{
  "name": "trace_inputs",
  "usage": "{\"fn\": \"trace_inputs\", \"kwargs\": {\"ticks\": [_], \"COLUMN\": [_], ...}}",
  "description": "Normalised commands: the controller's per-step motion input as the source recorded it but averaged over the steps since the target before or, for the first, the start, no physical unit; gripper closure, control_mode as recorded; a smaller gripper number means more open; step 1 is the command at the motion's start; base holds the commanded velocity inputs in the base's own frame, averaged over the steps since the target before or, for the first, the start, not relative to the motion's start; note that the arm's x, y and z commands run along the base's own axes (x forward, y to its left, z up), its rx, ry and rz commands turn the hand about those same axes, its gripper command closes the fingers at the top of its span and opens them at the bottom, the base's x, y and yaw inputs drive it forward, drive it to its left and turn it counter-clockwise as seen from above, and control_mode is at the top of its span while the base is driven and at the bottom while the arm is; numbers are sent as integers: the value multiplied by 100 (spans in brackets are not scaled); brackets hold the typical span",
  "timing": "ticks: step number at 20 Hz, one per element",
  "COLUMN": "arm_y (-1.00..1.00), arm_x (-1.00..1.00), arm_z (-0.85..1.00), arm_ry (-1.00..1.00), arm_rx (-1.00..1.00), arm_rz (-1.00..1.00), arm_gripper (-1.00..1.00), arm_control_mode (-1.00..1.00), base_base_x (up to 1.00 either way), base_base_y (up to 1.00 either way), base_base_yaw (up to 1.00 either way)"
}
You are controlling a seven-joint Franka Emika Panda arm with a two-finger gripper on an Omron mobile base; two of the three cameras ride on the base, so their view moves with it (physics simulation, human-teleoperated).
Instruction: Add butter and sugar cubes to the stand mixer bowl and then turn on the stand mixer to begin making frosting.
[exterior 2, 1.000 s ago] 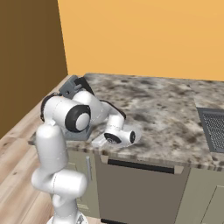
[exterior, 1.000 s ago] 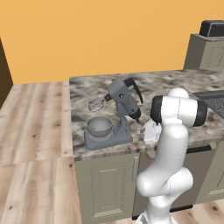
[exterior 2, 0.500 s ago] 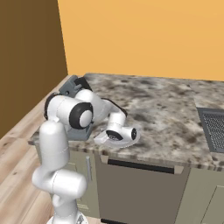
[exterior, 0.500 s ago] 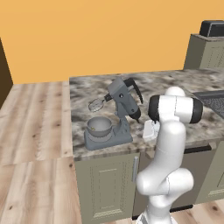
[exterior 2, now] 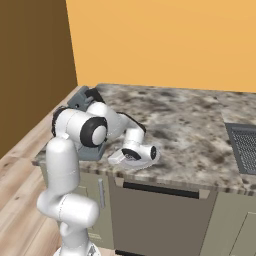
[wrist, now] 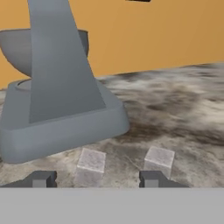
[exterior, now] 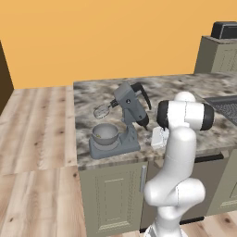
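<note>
The grey stand mixer [exterior: 128, 110] stands on the counter with its head tilted up and its whisk [exterior: 102, 110] raised. Its metal bowl [exterior: 105, 133] rests on the base, with a pale yellowish patch inside that I cannot identify. Right of the mixer base, my gripper [wrist: 96, 180] is low over the counter. Its jaws are open around a pale sugar cube [wrist: 91, 166], with a gap on each side. A second sugar cube [wrist: 159, 158] lies just right of the right fingertip [wrist: 151, 178]. The mixer's base [wrist: 61, 127] and column rise just behind the cubes. No butter is plainly visible.
The marbled counter [exterior: 92, 97] ends just left of the mixer and near its front edge. A dark grated cooktop [exterior 2: 245, 147] lies at the counter's right. The wooden floor [exterior: 32, 125] lies left, and the orange wall behind.
The gripper's fingers are still open around the sugar cube. The hand has shifted slightly toward the mixer. Mixer and bowl have not moved.
</note>
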Motion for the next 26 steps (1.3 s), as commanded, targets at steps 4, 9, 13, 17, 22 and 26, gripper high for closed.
{"fn": "trace_inputs", "kwargs": {"ticks": [4,9,13,17,22,26], "arm_y": [42,51,36,12,-6,-25], "arm_x": [0,0,0,0,-3,-24], "arm_z": [-23,-24,-32,-41,-31,-7], "arm_ry": [0,0,0,0,0,0], "arm_rx": [0,0,0,-1,0,0], "arm_rz": [0,0,0,-1,-4,-8], "arm_gripper": [-100,-100,-100,100,100,100], "arm_control_mode": [-100,-100,-100,-100,-100,-100], "base_base_x": [0,0,0,0,0,0], "base_base_y": [0,0,0,0,0,0], "base_base_yaw": [0,0,0,0,0,0]}}
